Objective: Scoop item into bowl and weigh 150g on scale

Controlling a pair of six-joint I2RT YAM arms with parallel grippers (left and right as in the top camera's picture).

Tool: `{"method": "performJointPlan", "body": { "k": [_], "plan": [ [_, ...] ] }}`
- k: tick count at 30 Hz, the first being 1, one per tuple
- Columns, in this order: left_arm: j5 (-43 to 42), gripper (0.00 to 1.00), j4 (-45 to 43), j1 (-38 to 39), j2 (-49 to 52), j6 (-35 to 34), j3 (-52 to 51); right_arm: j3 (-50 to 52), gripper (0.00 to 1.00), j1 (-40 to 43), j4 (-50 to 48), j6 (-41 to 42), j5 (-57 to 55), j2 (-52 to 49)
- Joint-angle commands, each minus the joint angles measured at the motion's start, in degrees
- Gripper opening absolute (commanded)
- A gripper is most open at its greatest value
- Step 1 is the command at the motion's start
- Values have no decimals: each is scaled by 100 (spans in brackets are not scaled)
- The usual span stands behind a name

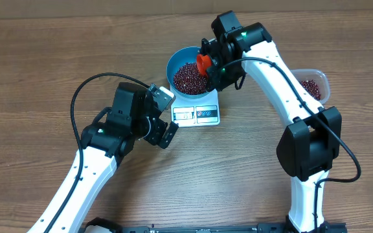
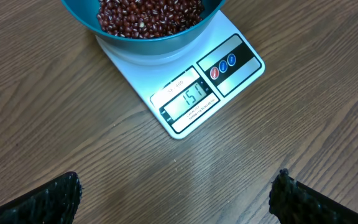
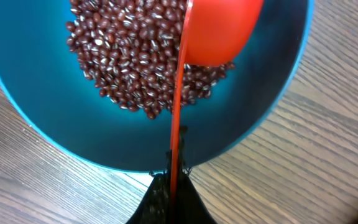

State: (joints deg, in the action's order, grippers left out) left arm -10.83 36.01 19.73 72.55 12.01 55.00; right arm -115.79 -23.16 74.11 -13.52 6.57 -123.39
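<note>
Many beans (image 3: 129, 56) filled bowl (image 3: 36, 118) on scale (image 2: 185, 102), right claw (image 3: 169, 190) gripped red scoop (image 3: 219, 31) over it; left claw (image 2: 176, 193) stood open.

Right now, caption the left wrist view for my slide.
Blue bowl of red-brown beans rests on the white scale, viewed between the wide-open left fingers.
</note>
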Motion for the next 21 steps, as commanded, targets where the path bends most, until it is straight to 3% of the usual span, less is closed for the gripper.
{"method": "performJointPlan", "body": {
  "k": [1, 21],
  "plan": [
    [33, 100, -7, -20, 33, -66, -11, 7, 4, -140, -44, 15, -52, -46],
    [33, 99, -7, -20, 33, -66, -11, 7, 4, -310, 52, -9, 299, -201]
  ]
}}
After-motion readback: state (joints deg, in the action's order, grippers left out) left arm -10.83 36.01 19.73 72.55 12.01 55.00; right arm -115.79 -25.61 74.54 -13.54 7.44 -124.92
